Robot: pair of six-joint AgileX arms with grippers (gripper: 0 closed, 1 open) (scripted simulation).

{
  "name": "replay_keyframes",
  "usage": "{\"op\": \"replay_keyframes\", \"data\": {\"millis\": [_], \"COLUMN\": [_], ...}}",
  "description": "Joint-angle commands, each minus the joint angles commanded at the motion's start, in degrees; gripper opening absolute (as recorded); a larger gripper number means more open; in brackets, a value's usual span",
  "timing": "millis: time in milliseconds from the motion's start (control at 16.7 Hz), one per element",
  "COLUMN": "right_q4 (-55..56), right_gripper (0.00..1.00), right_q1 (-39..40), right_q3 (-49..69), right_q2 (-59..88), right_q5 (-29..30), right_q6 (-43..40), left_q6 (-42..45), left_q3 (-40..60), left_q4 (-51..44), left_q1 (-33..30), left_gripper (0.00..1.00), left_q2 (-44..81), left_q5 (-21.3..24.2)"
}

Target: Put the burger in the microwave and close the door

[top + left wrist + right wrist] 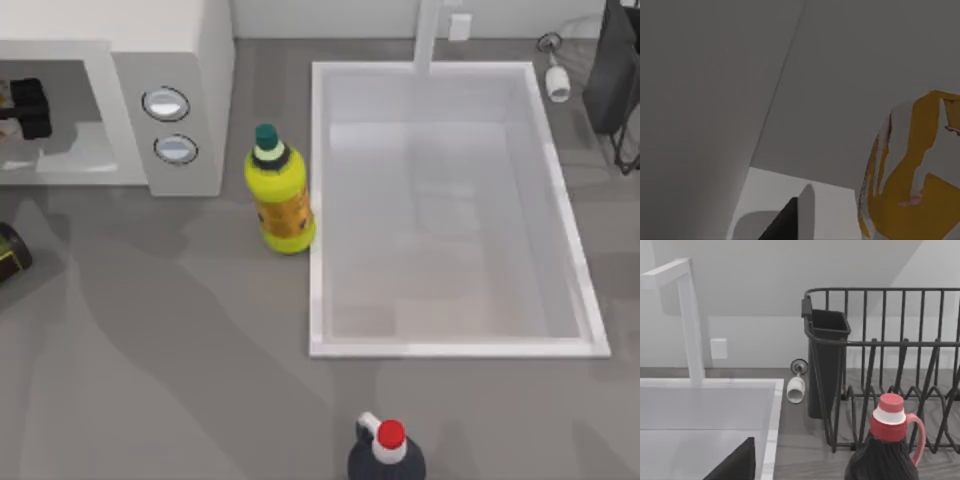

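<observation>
The left gripper point(25, 110) sits inside the microwave point(150, 60) — its jaws clasping the burger point(912, 170); right jaws' state cannot be told.

No text, brand, number or sign can be read anywhere. The squat yellow plastic bottle with a green cap point(279, 196), standing just beside the white rectangular sink basin point(316, 210), carries an orange label point(287, 218) whose marks are too blurred to make out. The rounded white lump with orange-yellow patches point(912, 172) has a thin row of dark specks along one edge, which may be print but is illegible. The two round silvery dials point(166, 103) on the grey side panel of the large white boxy microwave point(190, 40) bear no readable markings.
</observation>
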Motion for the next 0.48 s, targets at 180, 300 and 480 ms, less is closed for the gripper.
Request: {"op": "replay_keyframes", "data": {"millis": [180,300,480], "right_q4": [0.00,0.00,0.00], "right_gripper": [1.00,1.00,1.00], "right_q1": [0.00,0.00,0.00], "right_q3": [0.00,0.00,0.00], "right_q2": [0.00,0.00,0.00], "right_q5": [0.00,0.00,0.00], "right_q6": [0.00,0.00,0.00], "left_q6": [-0.56,-0.85,-1.00], "left_q3": [-1.74,-2.66,-3.13], "left_q4": [0.39,0.84,1.15], "left_q1": [-0.31,-0.48,-0.55], "left_gripper": [1.00,1.00,1.00], "left_q2": [0.35,0.48,0.52], "left_q5": [-0.29,-0.42,-0.49]}}
